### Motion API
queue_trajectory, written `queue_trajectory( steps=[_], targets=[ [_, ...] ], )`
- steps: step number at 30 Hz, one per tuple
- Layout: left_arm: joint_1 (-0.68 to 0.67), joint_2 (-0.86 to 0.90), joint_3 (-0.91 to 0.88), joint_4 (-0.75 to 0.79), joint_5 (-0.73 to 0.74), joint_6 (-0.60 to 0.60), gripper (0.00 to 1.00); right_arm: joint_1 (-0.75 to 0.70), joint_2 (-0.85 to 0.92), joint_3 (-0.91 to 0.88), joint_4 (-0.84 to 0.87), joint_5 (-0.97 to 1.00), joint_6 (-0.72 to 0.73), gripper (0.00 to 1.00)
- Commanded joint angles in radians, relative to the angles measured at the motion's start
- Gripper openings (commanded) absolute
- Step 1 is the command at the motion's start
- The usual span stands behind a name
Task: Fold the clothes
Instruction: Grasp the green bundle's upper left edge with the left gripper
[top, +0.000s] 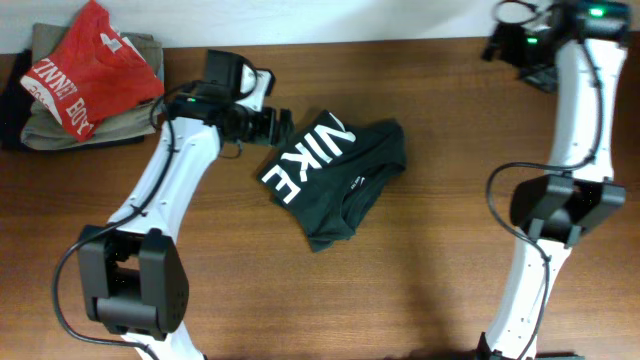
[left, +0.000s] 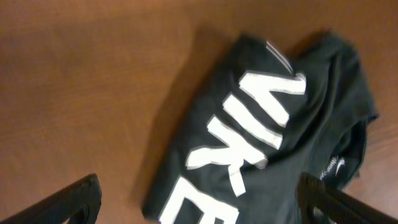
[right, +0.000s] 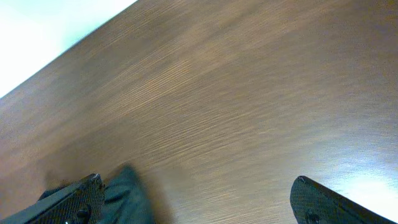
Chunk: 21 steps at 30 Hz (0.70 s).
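Note:
The clothes, a dark charcoal T-shirt (top: 335, 175) with white "NIKE" lettering, lie crumpled in the middle of the wooden table. My left gripper (top: 278, 125) hovers at the shirt's upper left edge. In the left wrist view the shirt (left: 273, 124) fills the centre and right of the frame, and the left gripper (left: 199, 208) is open, its fingers wide apart with nothing between them. My right gripper (top: 505, 45) is at the table's far right corner, well away from the shirt. In the right wrist view it (right: 196, 202) stands open over bare wood. A bit of dark fabric (right: 124, 199) shows by its left finger.
A stack of other clothes sits at the far left corner: a red T-shirt (top: 90, 65) with white lettering on top of khaki folded garments (top: 110, 125). The table's back edge (top: 400, 42) runs along a pale wall. Both arm bases stand near the front edge.

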Motion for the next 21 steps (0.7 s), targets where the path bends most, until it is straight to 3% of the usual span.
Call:
queue_trajectory(
  steps=[1, 7, 13, 21],
  targets=[
    [0.014, 0.035, 0.006, 0.064, 0.158, 0.094, 0.99, -0.049, -0.017, 0.008, -0.004, 0.031, -0.003, 0.99],
    [0.027, 0.171, 0.073, 0.093, 0.196, 0.093, 0.99, -0.102, -0.017, 0.008, -0.004, 0.031, -0.003, 0.99],
    [0.042, 0.339, 0.264, -0.027, 0.350, 0.127, 0.99, -0.107, -0.017, 0.008, -0.003, 0.031, -0.003, 0.99],
    [0.040, 0.457, 0.300, -0.141, 0.363, 0.178, 0.99, -0.107, -0.017, 0.008, -0.004, 0.031, -0.003, 0.99]
  ],
)
